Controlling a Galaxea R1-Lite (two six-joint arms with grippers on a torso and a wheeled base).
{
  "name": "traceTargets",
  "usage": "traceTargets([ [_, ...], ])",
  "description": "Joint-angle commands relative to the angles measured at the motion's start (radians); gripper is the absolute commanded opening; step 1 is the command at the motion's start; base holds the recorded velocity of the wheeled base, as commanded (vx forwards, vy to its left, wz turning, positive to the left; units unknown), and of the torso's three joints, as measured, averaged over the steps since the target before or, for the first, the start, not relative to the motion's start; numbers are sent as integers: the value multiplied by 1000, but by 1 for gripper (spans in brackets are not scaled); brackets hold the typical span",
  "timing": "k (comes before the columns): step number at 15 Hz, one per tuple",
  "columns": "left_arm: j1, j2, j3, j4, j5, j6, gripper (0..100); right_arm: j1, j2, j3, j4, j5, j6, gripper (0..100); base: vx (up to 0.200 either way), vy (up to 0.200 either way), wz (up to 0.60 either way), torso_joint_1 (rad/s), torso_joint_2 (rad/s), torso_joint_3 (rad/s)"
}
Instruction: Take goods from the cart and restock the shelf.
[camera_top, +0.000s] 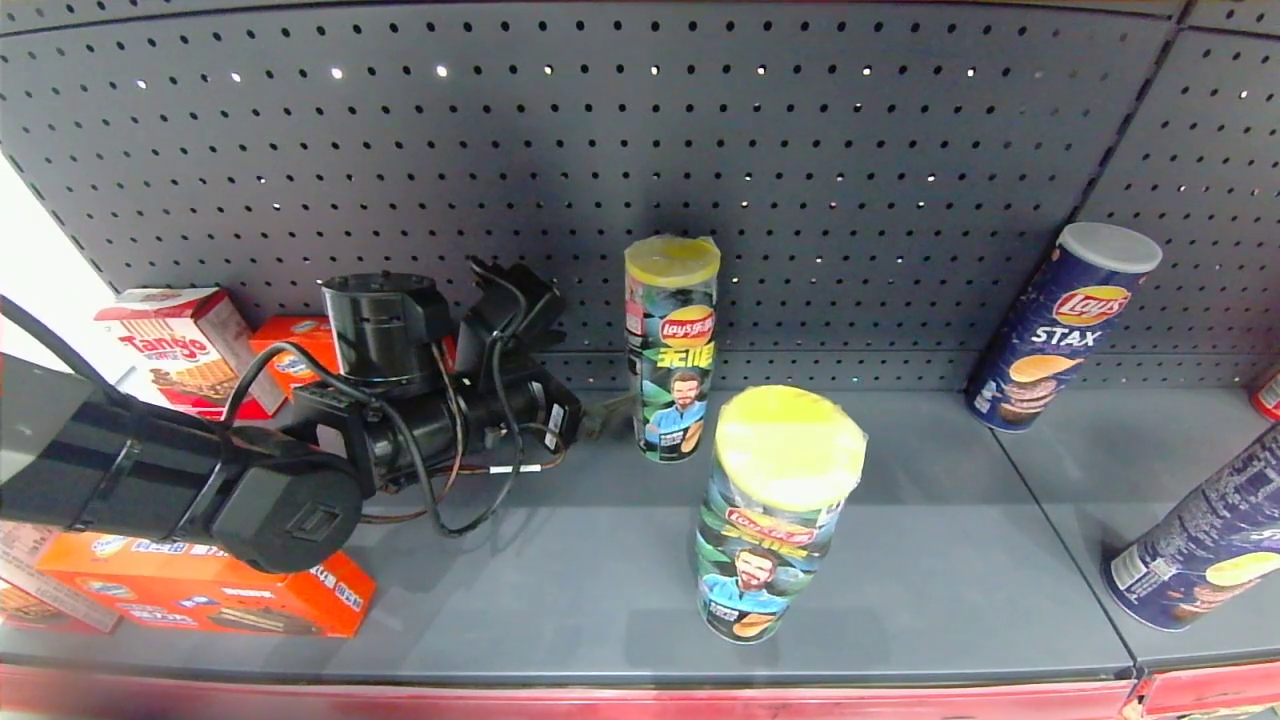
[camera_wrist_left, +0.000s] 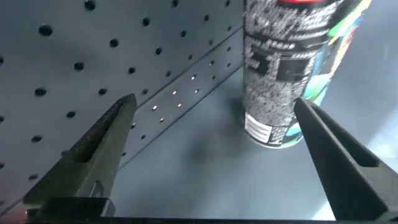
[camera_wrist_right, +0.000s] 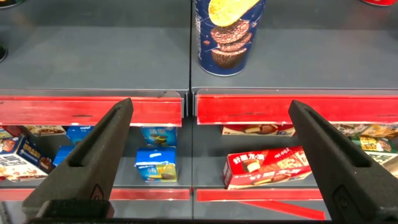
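spotter: what's your left claw doing?

me: my left gripper is spread wide and holds nothing. the rear green chip can stands upright just beyond my fingertips, off toward one finger, close to the pegboard back.

spotter: so it's on the shelf?

me: yes, it's upright on the grey shelf. the front green chip can stands nearer the edge, apart from it. i'd call the rear one placed.

spotter: then what matters now?

me: getting out clean, i reckon. a tall narrow can tips easily, and one finger is very near its base. i can't tell whether it touches. i'd leave the jaws apart and draw straight back along the arm's line with no sideways swing. i'd also mind the orange box under my forearm.

spotter: and the right?

me: my right gripper is spread and empty too. it hangs out before the shelf's red edge, facing a blue chip can. i judge it free to fetch the next goods from the cart.
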Motion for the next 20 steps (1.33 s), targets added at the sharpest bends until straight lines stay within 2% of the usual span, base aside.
traceTargets([
  [1, 1, 3, -5, -1, 18, -1, 100, 0, 2, 0, 0, 0, 0, 100, 0, 0, 0, 0, 0, 0],
  [11, -1, 25, -31, -2, 91, -1, 100, 0, 2, 0, 0, 0, 0, 100, 0, 0, 0, 0, 0, 0],
  [13, -1, 18, -16, -5, 151, 5, 100, 0, 2, 0, -2, 0, 0, 100, 0, 0, 0, 0, 0, 0],
  [15, -2, 15, -8, -24, 167, 11, 100, 0, 2, 0, 0, 0, 0, 100, 0, 0, 0, 0, 0, 0],
  [17, -7, 20, -10, -39, 226, 45, 100, 0, 2, 0, 0, 0, 0, 100, 0, 0, 0, 0, 0, 0],
  [19, -12, 26, -10, -53, 237, 76, 100, 0, 2, 0, 0, 2, 0, 100, 0, 0, 0, 0, 0, 0],
  [20, -15, 34, -17, -53, 248, 79, 100, 0, 2, 0, 0, 0, 0, 100, 0, 0, 0, 0, 0, 0],
])
